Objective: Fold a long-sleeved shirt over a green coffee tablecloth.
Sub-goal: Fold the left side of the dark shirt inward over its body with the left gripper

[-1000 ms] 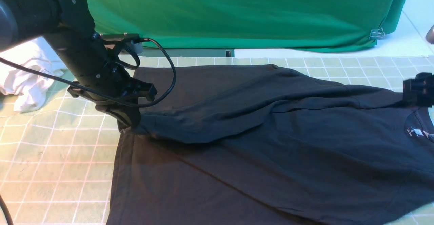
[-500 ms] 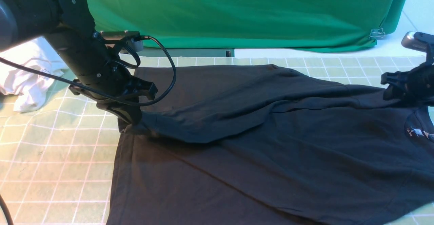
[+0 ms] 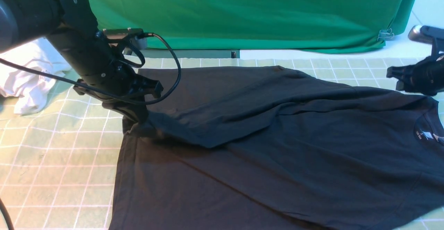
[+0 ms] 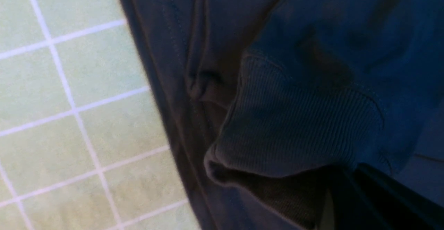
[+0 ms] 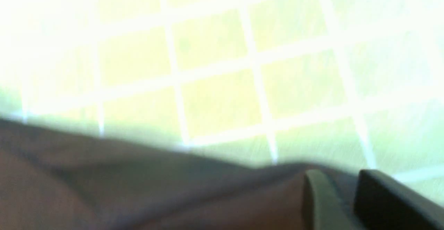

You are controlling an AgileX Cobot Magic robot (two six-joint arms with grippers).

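The black long-sleeved shirt (image 3: pixel 277 146) lies spread on the green coffee tablecloth (image 3: pixel 62 153), its collar (image 3: pixel 428 133) with white print at the far right. One sleeve is folded across the body toward the left. My left gripper (image 3: pixel 133 119) is shut on that sleeve's ribbed cuff (image 4: pixel 288 133) and holds it just above the shirt's hem edge; in the left wrist view the left gripper (image 4: pixel 333 188) is dark under the cuff. My right gripper (image 3: pixel 404 77) hovers above the shirt's shoulder. In the right wrist view the right gripper (image 5: pixel 340 176) shows a narrow gap with nothing clamped.
A white garment (image 3: pixel 27 74) lies crumpled at the far left of the table. Plain deep green fabric (image 3: pixel 242 11) hangs along the back, with a metal clip (image 3: pixel 385 34) at its right end. A black cable (image 3: pixel 173 74) loops off the left wrist.
My right gripper has lowered toward the shirt's shoulder and drifted left, its jaws narrowing. My left gripper has stayed almost in place, still holding the cuff.
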